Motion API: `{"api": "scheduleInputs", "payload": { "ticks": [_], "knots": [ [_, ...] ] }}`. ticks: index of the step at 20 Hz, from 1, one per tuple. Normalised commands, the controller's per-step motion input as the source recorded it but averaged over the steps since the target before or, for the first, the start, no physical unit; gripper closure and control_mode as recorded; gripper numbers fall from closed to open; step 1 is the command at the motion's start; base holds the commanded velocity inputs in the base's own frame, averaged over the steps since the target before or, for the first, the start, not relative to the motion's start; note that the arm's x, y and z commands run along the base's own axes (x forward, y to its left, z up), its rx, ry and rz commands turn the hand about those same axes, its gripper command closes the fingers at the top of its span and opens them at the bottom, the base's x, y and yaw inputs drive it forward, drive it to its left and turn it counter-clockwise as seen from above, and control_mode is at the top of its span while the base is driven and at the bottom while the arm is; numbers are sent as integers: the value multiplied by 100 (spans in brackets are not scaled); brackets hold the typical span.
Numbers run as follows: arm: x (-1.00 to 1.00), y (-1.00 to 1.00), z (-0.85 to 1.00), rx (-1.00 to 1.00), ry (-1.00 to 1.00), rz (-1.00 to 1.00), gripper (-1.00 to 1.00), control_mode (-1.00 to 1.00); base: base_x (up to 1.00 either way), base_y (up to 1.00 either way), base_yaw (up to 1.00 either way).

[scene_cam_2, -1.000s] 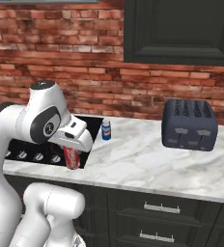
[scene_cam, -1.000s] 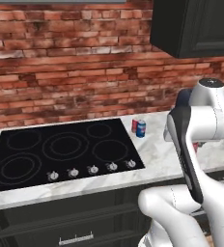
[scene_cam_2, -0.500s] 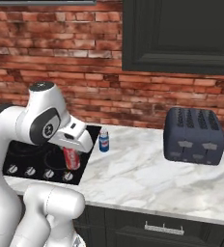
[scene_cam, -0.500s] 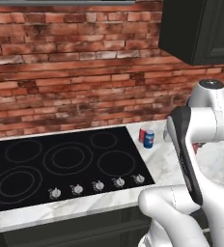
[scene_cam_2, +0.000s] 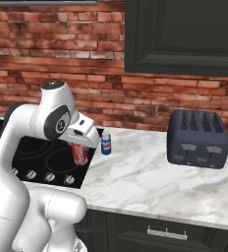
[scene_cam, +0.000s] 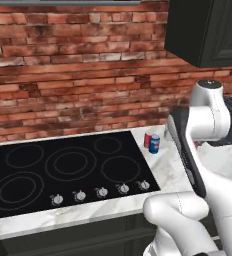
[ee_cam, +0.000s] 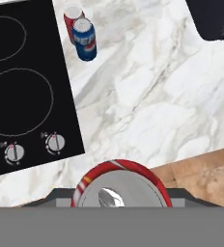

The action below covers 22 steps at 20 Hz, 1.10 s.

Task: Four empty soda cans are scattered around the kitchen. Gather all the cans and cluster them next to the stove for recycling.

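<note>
Red can [scene_cam_2: 79, 153] sat clamped in the pincer [scene_cam_2: 80, 147], held above the marble tabletop [ee_cam: 147, 96]. Beyond the pincer, two more cans, one blue [ee_cam: 85, 39] and one red [ee_cam: 72, 16], stood touching beside the stove [ee_cam: 22, 87].

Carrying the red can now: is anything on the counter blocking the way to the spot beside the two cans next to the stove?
Nothing visible blocks it. The end effector holds the red can above the counter's front part, to the right of the stove. The marble counter around the blue can and the red one behind it is bare; the toaster stands far right.
</note>
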Motion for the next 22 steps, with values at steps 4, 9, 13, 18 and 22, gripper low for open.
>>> {"api": "scheduleInputs", "payload": {
  "ticks": [4, 9, 13, 18, 22],
  "knots": [
    [90, 0, -14, 1, 0, 0, 100, -100, 0, 0, 0],
    [71, 0, -19, 2, 0, 0, 100, -100, 0, 0, 0],
    [66, 0, -26, 1, 0, 0, 100, -100, 0, 0, 0],
    [55, 0, -32, 1, 0, 0, 100, -100, 0, 0, 0],
    [37, 0, -41, 0, -2, 0, 100, -100, 0, 0, 0]
  ]
}}
